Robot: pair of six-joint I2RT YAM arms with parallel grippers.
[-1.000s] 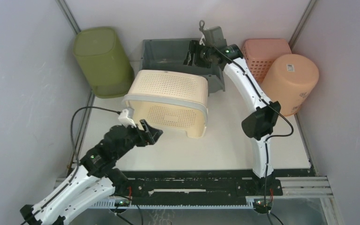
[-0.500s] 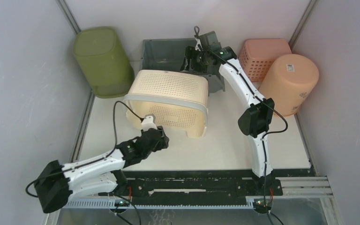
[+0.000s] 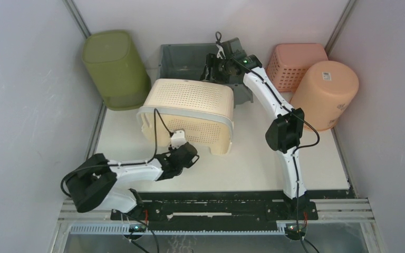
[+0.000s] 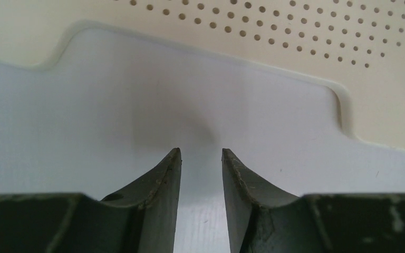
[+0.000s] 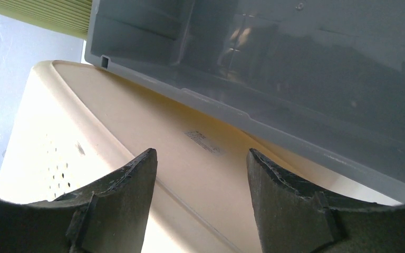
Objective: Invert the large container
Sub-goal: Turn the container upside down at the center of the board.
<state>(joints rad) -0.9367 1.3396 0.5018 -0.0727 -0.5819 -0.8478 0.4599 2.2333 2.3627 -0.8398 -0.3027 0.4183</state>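
Observation:
The large container (image 3: 190, 108), a cream perforated basket, lies tipped on the table with its white-rimmed mouth facing the near side. My left gripper (image 3: 190, 153) sits low on the table just in front of that rim. In the left wrist view its fingers stand a narrow gap apart (image 4: 201, 153) with only bare table between them, and the basket's notched lower edge (image 4: 295, 31) is just ahead. My right gripper (image 3: 209, 66) hovers open behind the basket. In its wrist view the jaws (image 5: 200, 154) stand wide above the cream base (image 5: 137, 137), touching nothing.
A grey bin (image 3: 184, 60) stands right behind the basket, its wall close above my right fingers (image 5: 295, 63). A green bin (image 3: 113, 66) stands at the back left. A pink basket (image 3: 295, 60) and an orange bucket (image 3: 328, 92) are at the back right.
My left arm has swung right and stretched out low along the table toward the basket's front rim, and its jaws have narrowed. The right gripper has shifted slightly left.

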